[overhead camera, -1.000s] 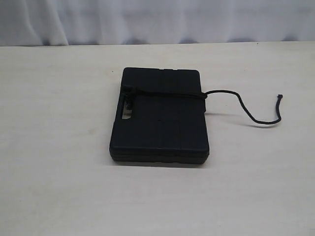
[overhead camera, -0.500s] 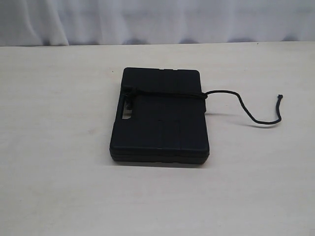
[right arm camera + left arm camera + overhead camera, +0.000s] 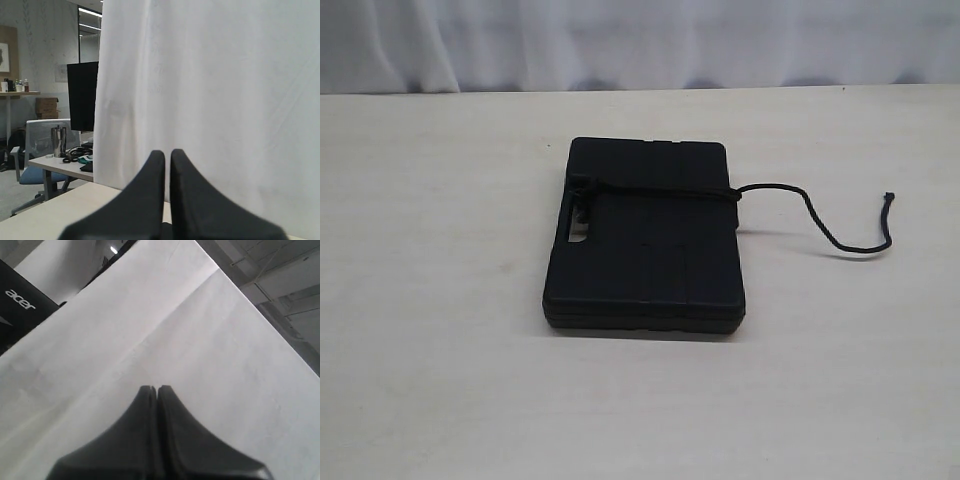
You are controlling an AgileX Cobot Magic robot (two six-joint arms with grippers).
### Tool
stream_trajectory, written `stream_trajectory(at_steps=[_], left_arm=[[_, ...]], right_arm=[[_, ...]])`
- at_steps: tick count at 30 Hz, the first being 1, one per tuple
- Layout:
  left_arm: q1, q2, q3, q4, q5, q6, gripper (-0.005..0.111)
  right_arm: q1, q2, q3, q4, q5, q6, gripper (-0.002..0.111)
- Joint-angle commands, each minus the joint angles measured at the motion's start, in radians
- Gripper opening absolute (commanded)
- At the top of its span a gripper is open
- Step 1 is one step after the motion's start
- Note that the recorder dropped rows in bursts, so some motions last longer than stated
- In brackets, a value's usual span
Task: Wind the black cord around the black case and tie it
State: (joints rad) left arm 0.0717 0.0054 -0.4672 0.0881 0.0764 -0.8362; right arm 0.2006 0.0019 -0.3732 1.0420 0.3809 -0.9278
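The black case (image 3: 645,245) lies flat in the middle of the table in the exterior view, its handle slot on the left edge. The black cord (image 3: 660,191) runs across the case's upper part, with a knot near the handle side. Its loose tail (image 3: 830,232) curls over the table to the right and ends in a small tip. Neither arm shows in the exterior view. My left gripper (image 3: 155,388) is shut and empty, facing a white sheet. My right gripper (image 3: 167,153) is shut and empty too, facing a white curtain.
A white curtain (image 3: 640,45) hangs behind the pale wooden table (image 3: 440,300). In the right wrist view a black monitor (image 3: 82,95), a desk with a metal cup (image 3: 58,141) and a chair stand off to the side beyond the curtain.
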Motion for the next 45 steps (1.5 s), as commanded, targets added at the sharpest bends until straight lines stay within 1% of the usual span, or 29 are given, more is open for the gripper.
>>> stream_trajectory(at_steps=[1,3,4,6,8,12,14,18,19,20,21,25,31,37,40,45], left_arm=[[0.02,-0.005,0.007,-0.008,-0.007,-0.003,0.0],[0.02,-0.005,0.014,-0.008,-0.008,-0.003,0.0],[0.02,-0.005,0.031,-0.008,-0.03,-0.003,0.0],[0.02,-0.005,0.099,-0.002,-0.076,-0.003,0.0],[0.02,-0.005,0.173,0.0,-0.05,-0.003,0.0],[0.02,-0.005,0.291,0.002,-0.051,-0.003,0.0],[0.02,-0.005,0.374,0.003,-0.041,-0.003,0.0],[0.02,-0.005,0.457,0.005,0.026,-0.003,0.0],[0.02,-0.005,0.467,0.007,0.02,-0.003,0.0],[0.02,-0.005,0.467,0.007,0.046,-0.003,0.0],[0.018,-0.005,0.467,0.013,0.124,-0.003,0.0],[-0.014,-0.005,0.467,0.112,0.233,-0.001,0.0],[-0.048,-0.005,0.467,0.09,0.224,-0.001,0.0],[-0.048,-0.005,0.467,0.069,0.224,-0.001,0.0],[-0.048,-0.005,0.467,0.019,0.224,-0.001,0.0],[-0.048,-0.005,0.467,0.014,0.224,-0.001,0.0]], right_arm=[[0.0,-0.002,0.002,-0.011,0.011,0.008,0.004],[0.0,-0.002,0.002,-0.011,0.011,0.008,0.004],[0.0,-0.002,0.002,-0.011,0.011,0.008,0.004],[0.0,-0.002,0.002,-0.011,0.011,0.008,0.004],[0.0,-0.002,0.002,-0.011,0.011,0.008,0.004],[0.0,-0.002,0.002,-0.011,0.011,0.008,0.004],[0.0,-0.002,0.002,-0.011,0.011,0.008,0.004],[0.0,-0.002,0.002,-0.011,0.011,0.008,0.004],[0.0,-0.002,0.002,-0.011,0.011,0.008,0.004],[0.0,-0.002,0.002,-0.011,0.011,0.008,0.004],[0.0,-0.002,0.002,-0.011,0.011,0.008,0.004],[0.0,-0.002,0.002,-0.011,0.009,0.007,0.004],[0.0,-0.002,0.002,-0.011,0.009,0.007,0.004],[0.0,-0.002,0.002,-0.011,0.009,0.007,0.004],[0.0,-0.002,0.002,-0.011,0.009,0.007,0.004],[0.0,-0.002,0.002,-0.011,0.009,0.007,0.004]])
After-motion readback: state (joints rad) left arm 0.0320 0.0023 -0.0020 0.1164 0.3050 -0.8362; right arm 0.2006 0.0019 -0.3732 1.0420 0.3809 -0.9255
